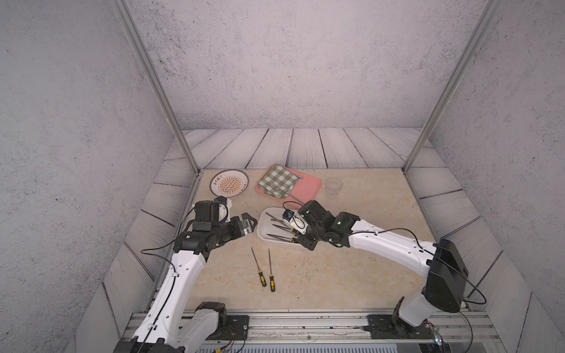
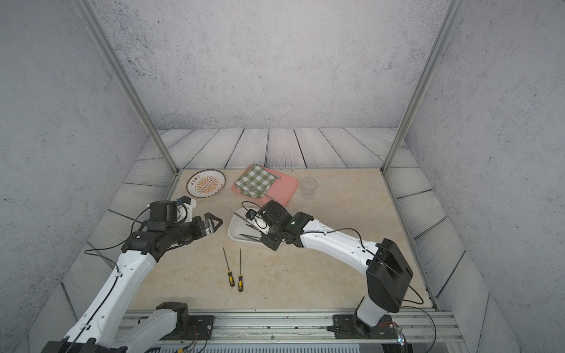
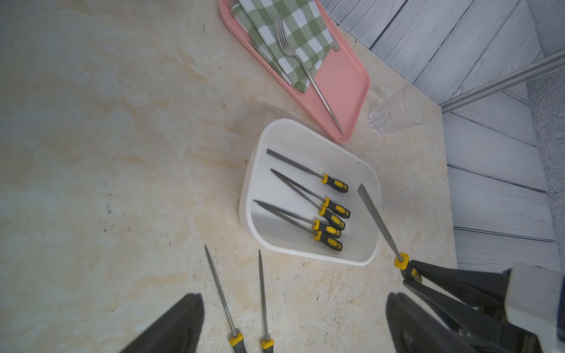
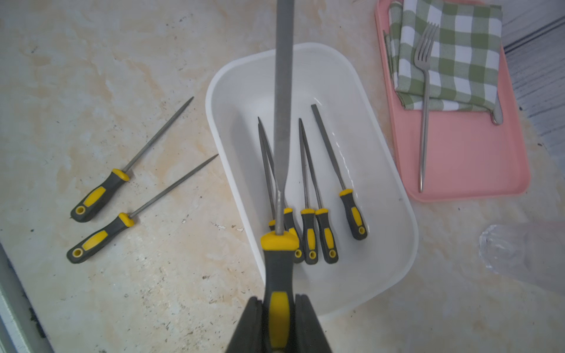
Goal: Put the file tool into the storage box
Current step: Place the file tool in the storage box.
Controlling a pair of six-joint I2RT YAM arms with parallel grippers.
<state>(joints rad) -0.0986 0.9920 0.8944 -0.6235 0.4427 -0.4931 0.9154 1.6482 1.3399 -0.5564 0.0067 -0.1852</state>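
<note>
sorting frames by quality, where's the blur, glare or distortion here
Right wrist view: the glass is a blurred smear, the held file looks soft near the lens, a small glare streak lies in the storage box. Left wrist view: the left gripper is out of focus. In both top views: soft even light, faint shadows, frame posts splayed by the wide lens.

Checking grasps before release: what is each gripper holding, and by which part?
The right gripper pinches a flat grey metal file by its yellow-and-grey handle; the left gripper is open, holding nothing.
</note>
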